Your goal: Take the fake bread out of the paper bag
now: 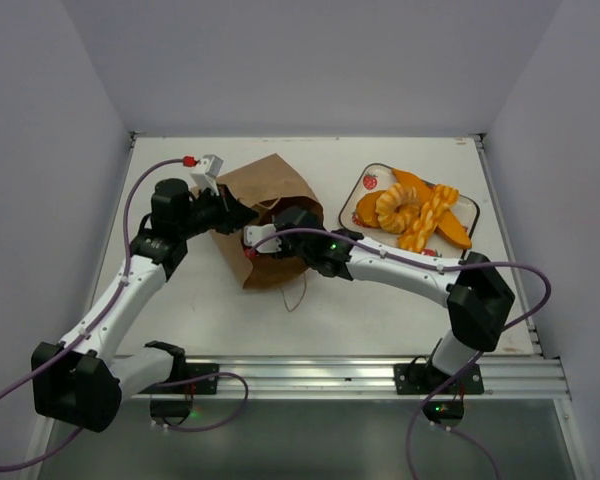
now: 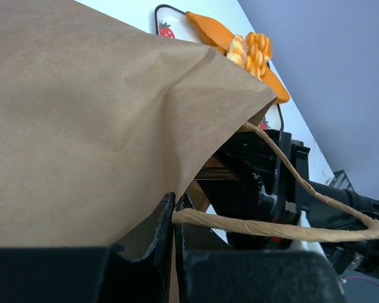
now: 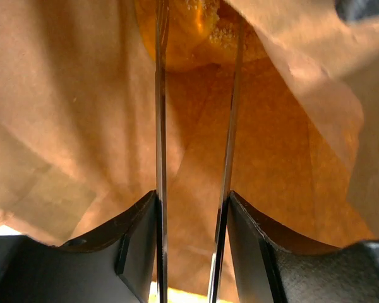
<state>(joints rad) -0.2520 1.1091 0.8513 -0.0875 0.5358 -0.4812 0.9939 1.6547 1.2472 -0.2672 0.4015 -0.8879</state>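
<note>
**Q:** While both arms reach over the white table (image 1: pixel 230 320), where is the paper bag (image 1: pixel 265 185)?
**A:** Left of centre, standing upright. A tray (image 1: pixel 472 207) of orange pastries (image 1: pixel 420 210) sits to its right, apart.
**Q:** The grippers?
**A:** The left gripper (image 2: pixel 175 202) pinches the bag's edge by a handle. The right gripper (image 3: pixel 196 95) is inside, narrowly parted, with fake bread (image 3: pixel 196 28) at its far end.

Brown paper bag (image 1: pixel 265 195), orange bread (image 1: pixel 415 212), white table (image 1: pixel 380 310)

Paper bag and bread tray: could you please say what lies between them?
Top view: bare table lies between paper bag and tray; the right arm crosses the near part.
</note>
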